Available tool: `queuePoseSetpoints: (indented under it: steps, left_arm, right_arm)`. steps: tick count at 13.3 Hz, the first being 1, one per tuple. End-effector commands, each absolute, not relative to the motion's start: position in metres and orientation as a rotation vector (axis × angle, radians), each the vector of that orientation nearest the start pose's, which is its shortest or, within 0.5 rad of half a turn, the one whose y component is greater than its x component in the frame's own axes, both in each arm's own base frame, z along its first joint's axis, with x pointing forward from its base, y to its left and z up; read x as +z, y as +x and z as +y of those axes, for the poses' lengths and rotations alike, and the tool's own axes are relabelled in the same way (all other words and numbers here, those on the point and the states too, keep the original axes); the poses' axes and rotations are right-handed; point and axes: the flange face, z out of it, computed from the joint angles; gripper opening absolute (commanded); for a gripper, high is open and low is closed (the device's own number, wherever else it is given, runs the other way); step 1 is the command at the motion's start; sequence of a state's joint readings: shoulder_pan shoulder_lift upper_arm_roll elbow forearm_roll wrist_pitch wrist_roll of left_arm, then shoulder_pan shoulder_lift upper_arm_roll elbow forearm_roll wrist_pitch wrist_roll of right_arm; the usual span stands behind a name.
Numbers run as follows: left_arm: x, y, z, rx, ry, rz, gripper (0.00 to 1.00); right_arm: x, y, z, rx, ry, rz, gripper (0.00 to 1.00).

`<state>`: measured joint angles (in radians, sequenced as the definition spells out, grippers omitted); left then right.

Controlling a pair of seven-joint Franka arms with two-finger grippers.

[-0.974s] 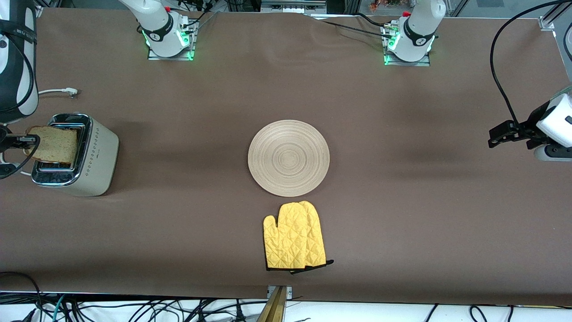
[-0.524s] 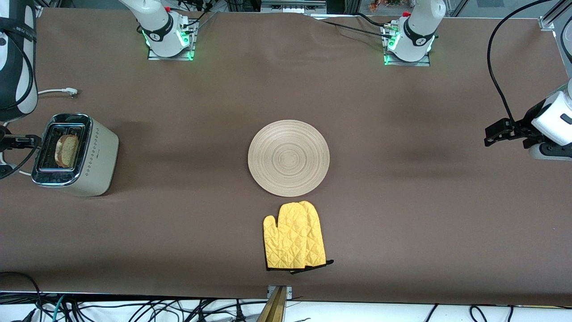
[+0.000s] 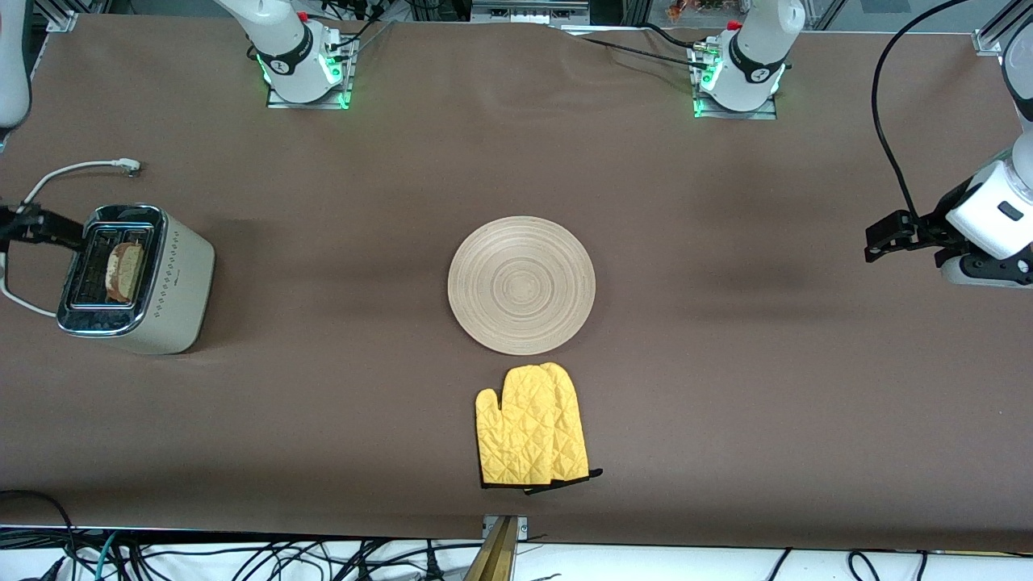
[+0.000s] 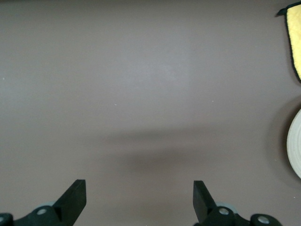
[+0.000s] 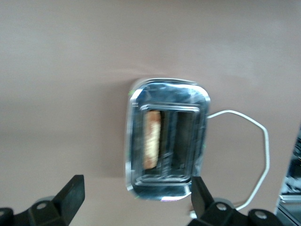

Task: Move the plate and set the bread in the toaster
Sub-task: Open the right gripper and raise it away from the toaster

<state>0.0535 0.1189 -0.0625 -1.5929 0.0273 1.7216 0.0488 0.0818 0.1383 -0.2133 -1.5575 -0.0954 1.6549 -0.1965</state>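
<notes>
- Since a second ago, the bread [image 3: 121,270] has gone from held above the slots, clamped in the right gripper [image 3: 24,224], to sunk in a slot of the toaster [image 3: 133,278]. The right gripper has let go and drawn back toward the bench edge at the right arm's end.
- Right gripper: jaws apart and empty in the right wrist view, which looks down on the toaster's chrome top with the bread [image 5: 151,139] in one slot.
- Left gripper [image 3: 886,240]: jaws apart and empty, hanging over bare bench [image 3: 726,403] at the left arm's end; it has crept slightly toward the plate.
- Bread: on edge in the slot, its long axis along the slot, which runs roughly from the front camera toward the bases.
- Plate [image 3: 521,284]: flat at mid-bench, empty, with the yellow oven mitt [image 3: 533,436] just nearer the front camera.
- Key relation: the plate lies between the arms. The left gripper is somewhat nearer and points straight down; only the plate's rim [image 4: 295,143] shows in the left wrist view.
- Judgement: bread step complete; nothing here shows whether the plate already sits where it is wanted.
</notes>
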Motion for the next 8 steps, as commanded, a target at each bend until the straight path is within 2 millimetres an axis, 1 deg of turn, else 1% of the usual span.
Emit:
queuePoseSetpoints:
  steps: [1, 3, 4, 6, 8]
  left_arm:
    - [0.571, 0.593, 0.001, -0.013, -3.086, 0.091, 1.0]
    - [0.573, 0.586, -0.001, -0.006, -3.084, 0.105, 1.0]
    - [0.573, 0.584, -0.003, -0.001, -3.084, 0.11, 1.0]
    - [0.576, 0.583, -0.004, -0.011, -3.083, 0.115, 1.0]
    - [0.575, 0.584, -0.004, -0.009, -3.084, 0.112, 1.0]
  right_arm:
    - [0.596, 0.553, -0.05, 0.084, -3.157, -0.127, 1.0]
    - [0.609, 0.537, -0.034, 0.091, -3.105, -0.145, 1.0]
    - [0.61, 0.534, -0.028, 0.084, -3.104, -0.176, 1.0]
    - [0.611, 0.534, -0.022, 0.076, -3.109, -0.194, 1.0]
    - [0.615, 0.533, 0.0, 0.063, -3.116, -0.242, 1.0]
